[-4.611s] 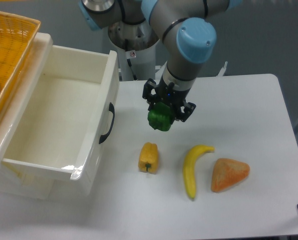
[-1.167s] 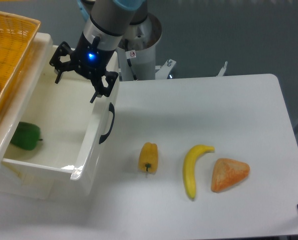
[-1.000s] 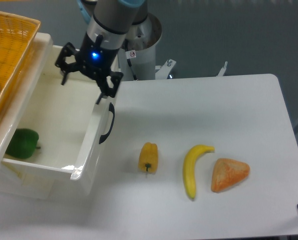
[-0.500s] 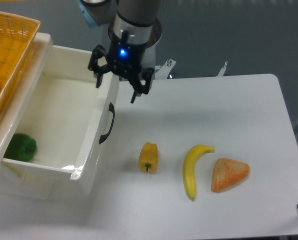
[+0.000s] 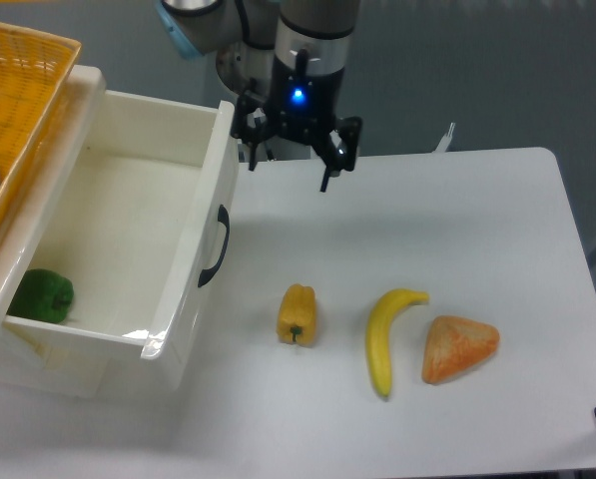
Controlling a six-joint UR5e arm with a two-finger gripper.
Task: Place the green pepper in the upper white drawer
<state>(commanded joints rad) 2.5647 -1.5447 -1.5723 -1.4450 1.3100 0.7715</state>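
The green pepper (image 5: 42, 296) lies inside the upper white drawer (image 5: 194, 231), in its near left corner against the left wall. The drawer is pulled open, its black curved handle (image 5: 215, 246) facing the table. My gripper (image 5: 291, 165) is open and empty, hanging above the table just right of the drawer's far right corner, well away from the pepper.
A yellow-orange pepper (image 5: 297, 314), a banana (image 5: 386, 334) and an orange wedge-shaped piece (image 5: 458, 348) lie on the white table (image 5: 497, 220). An orange woven basket (image 5: 13, 90) sits at the upper left above the drawer.
The gripper carried the pepper over the drawer and let it go; the pepper came to rest in the drawer's near left corner. The open gripper has since moved right, out past the drawer.
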